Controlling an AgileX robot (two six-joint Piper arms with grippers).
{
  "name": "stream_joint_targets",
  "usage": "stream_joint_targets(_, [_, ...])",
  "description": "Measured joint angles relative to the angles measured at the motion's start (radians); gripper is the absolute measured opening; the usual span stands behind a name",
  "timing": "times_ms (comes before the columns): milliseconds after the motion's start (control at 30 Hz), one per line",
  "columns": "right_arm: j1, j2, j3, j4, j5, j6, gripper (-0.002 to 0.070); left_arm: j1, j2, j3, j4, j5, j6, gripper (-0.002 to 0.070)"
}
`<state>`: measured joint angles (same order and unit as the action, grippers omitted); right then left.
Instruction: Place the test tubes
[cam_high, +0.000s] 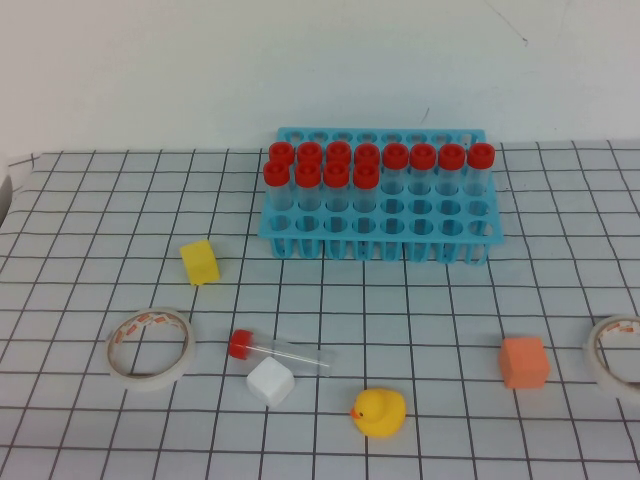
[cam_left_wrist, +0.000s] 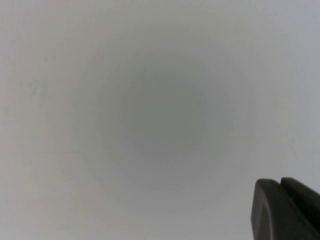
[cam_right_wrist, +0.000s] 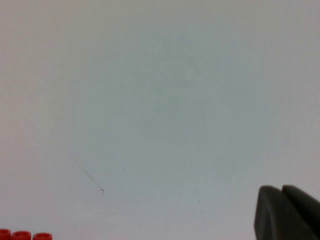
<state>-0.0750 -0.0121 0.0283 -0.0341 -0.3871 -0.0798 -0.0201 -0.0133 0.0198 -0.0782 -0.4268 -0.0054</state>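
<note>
Looking down from the high view first, I find neither of my arms in frame. The loose test tube (cam_high: 278, 350) lies flat on the table (cam_high: 420, 310), at about 7 o'clock from the blue rack (cam_high: 380, 245), with its red cap (cam_high: 240, 343) pointing to 9 o'clock. A white cube (cam_high: 270, 382) sits just at its 6 o'clock, possibly touching, and a tape roll (cam_high: 150, 345) lies near the cap's 9 o'clock. I judge the pick is cleanest at mid-barrel, with fingers coming from above across the tube, clear of the cube. The free hole at 3 o'clock of the second row's last cap looks the natural target.

My left wrist view shows only blank wall and my left gripper (cam_left_wrist: 280, 200), fingers pressed together on nothing.

My right wrist view shows the right gripper (cam_right_wrist: 281, 205) likewise closed and empty, with a few rack caps (cam_right_wrist: 21, 235) low in frame. Whichever arm goes must open before descending.
</note>
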Motion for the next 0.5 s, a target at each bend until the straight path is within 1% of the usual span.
stream_joint_targets(67, [0.0,0.0,-0.012,0.004,0.008,0.002,-0.0001,0.0,0.0,-0.015,0.003,0.053,0.005,-0.0001])
stream_joint_targets(167, [0.0,0.0,-0.079,0.004,0.088,-0.001,-0.0001,0.0,0.0,-0.108,0.004,0.205,0.05,-0.0001])
stream_joint_targets(333, [0.0,0.03,-0.291,-0.004,0.293,-0.007,-0.0001,0.0,0.107,-0.314,0.007,0.414,0.182,-0.0001])
stream_joint_targets(500, [0.0,0.176,-0.488,-0.006,0.547,-0.011,-0.0001,0.0,0.261,-0.455,0.009,0.561,0.214,-0.0001])
